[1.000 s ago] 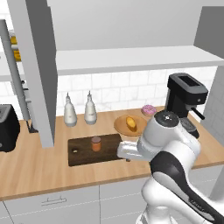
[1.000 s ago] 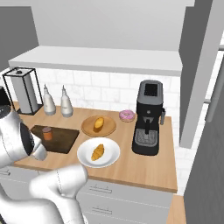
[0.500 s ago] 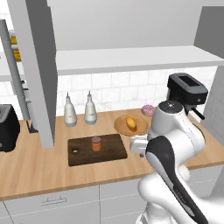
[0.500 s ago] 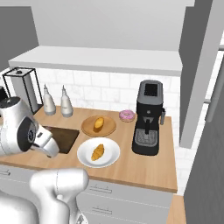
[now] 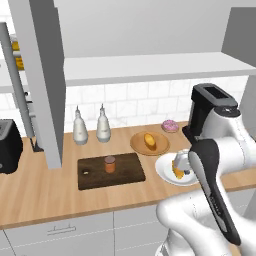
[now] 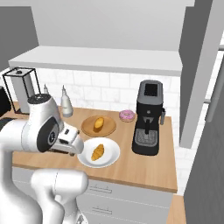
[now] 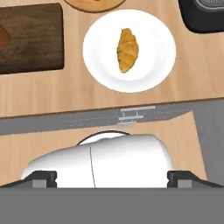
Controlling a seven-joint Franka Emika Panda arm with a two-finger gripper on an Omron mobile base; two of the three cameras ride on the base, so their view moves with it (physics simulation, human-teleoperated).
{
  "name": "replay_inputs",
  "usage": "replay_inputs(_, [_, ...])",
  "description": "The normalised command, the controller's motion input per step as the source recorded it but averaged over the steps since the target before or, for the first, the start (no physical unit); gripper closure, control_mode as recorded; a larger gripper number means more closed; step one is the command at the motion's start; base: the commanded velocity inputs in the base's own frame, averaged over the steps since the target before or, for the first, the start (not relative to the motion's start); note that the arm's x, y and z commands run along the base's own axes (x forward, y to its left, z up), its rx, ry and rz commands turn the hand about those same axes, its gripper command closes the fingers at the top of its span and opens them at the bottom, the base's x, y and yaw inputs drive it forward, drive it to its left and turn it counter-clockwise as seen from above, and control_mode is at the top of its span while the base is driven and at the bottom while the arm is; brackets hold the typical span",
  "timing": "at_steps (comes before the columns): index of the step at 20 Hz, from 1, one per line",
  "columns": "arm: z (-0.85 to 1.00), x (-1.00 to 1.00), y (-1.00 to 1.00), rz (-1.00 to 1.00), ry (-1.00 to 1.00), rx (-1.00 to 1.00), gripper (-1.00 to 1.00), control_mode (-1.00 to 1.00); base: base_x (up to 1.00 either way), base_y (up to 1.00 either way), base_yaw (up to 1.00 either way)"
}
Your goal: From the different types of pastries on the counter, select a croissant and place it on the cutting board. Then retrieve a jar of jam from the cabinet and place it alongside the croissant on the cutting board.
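The golden-brown croissant (image 7: 127, 49) lies on a white plate (image 7: 100, 52) right of the cutting board; it also shows on that plate (image 6: 111, 148) as the croissant (image 6: 98, 152). My gripper (image 5: 182, 162) hovers over the plate's near side, open, its fingertips (image 7: 43, 178) wide apart with nothing between them. The dark cutting board (image 5: 125, 172) carries the orange-brown jar of jam (image 5: 109, 164), standing upright. The yellow-orange bun (image 5: 149, 140) rests on a round light-wood plate (image 5: 137, 145). The pink doughnut (image 5: 170, 126) lies by the wall. In the right base view my hand (image 6: 73, 143) is left of the croissant.
A black coffee machine (image 6: 148, 118) stands right of the plates. Two white bottles (image 5: 91, 126) stand behind the board. The open cabinet's grey door panel (image 5: 45, 85) hangs at the left over the counter (image 5: 50, 195). A dark toaster (image 5: 9, 145) sits far left.
My arm has swung right, from the cutting board's right end to above the white plate with the croissant. The jar stays on the board.
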Motion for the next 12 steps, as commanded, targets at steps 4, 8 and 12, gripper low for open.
replay_inputs(4, [0.00, 0.06, -0.52, 0.33, 0.00, 0.00, -1.00, -1.00, 0.00, 0.00, 0.00])
replay_inputs(8, [-0.13, 0.23, -0.03, 0.05, 0.00, -0.01, -1.00, -1.00, 0.00, 0.00, 0.00])
replay_inputs(12, [-0.20, 0.94, 0.00, 0.02, 0.00, 0.00, -1.00, -1.00, 0.00, 0.00, 0.00])
